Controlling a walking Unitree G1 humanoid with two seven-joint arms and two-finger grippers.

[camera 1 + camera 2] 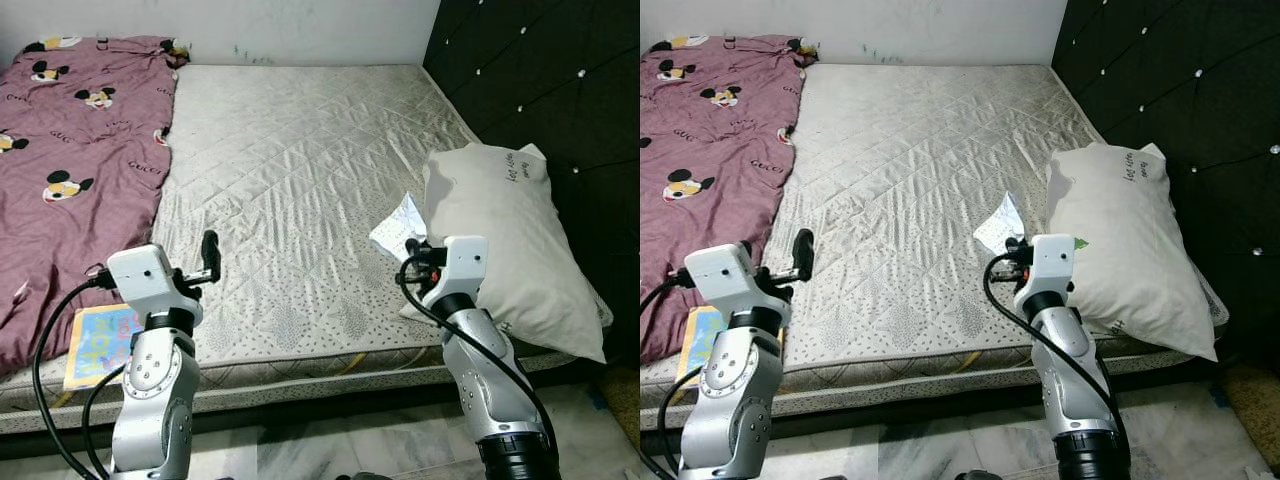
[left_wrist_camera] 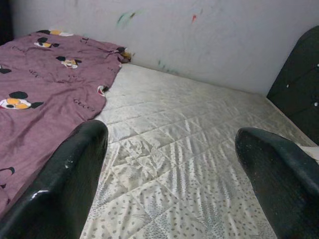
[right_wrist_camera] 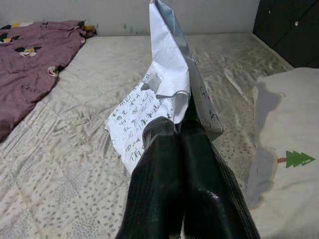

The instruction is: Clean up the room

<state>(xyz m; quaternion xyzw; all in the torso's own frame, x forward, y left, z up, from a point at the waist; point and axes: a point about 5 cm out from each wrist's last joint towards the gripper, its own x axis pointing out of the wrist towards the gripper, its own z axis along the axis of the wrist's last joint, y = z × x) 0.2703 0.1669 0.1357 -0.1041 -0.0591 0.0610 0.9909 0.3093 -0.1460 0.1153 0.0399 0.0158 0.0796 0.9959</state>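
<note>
paper [image 3: 164, 94] pinched in right hand [image 3: 180, 130] over the mattress [image 1: 290, 170].

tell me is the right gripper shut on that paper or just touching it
Shut on it. In the right wrist view the two black fingers are pressed together, pinching the crumpled printed paper, which stands up from them above the mattress.

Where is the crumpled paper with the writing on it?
The crumpled paper is above the mattress on the robot's right side, pinched in the right gripper, just beside the white pillow.
</note>
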